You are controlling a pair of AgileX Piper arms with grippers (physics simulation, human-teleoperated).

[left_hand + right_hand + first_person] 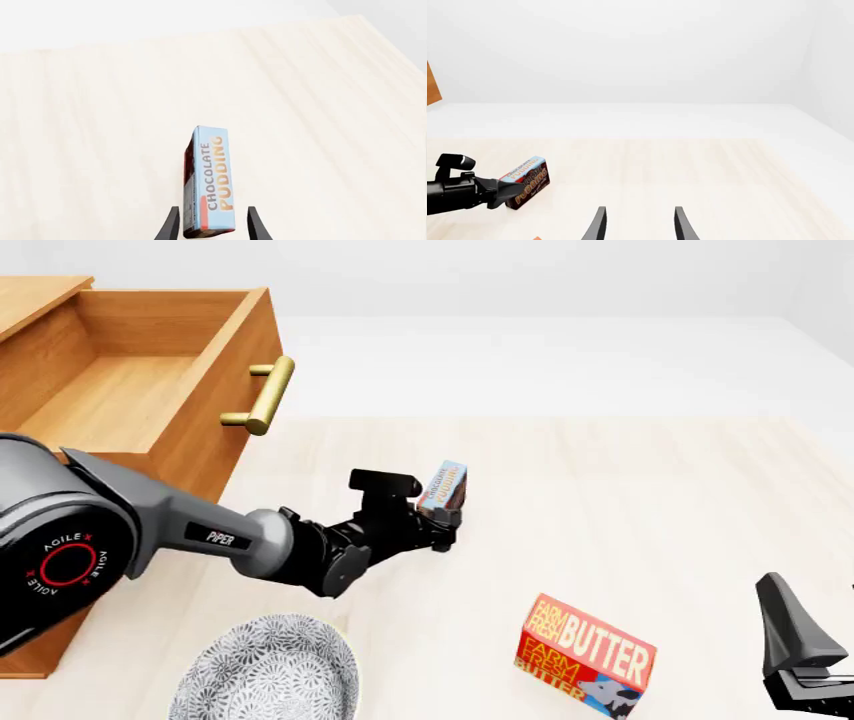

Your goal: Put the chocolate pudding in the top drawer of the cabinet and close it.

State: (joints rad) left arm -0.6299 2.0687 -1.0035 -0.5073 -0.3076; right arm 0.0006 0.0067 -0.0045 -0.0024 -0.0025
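- The left end effector [438, 525] was seen open around one short end of the chocolate pudding [442, 486], not yet gripping it; the box's long axis ran straight outward along the fingers, and it appeared to be resting on the worktop [641, 500].
- The top drawer [134, 390] stood pulled out of the cabinet [40, 300], open at the top, to the left of and beyond the box; a carry leftward and upward was judged to be needed.
- The right end effector [639, 225] was spread, held nothing, and lay well apart from the drawer.
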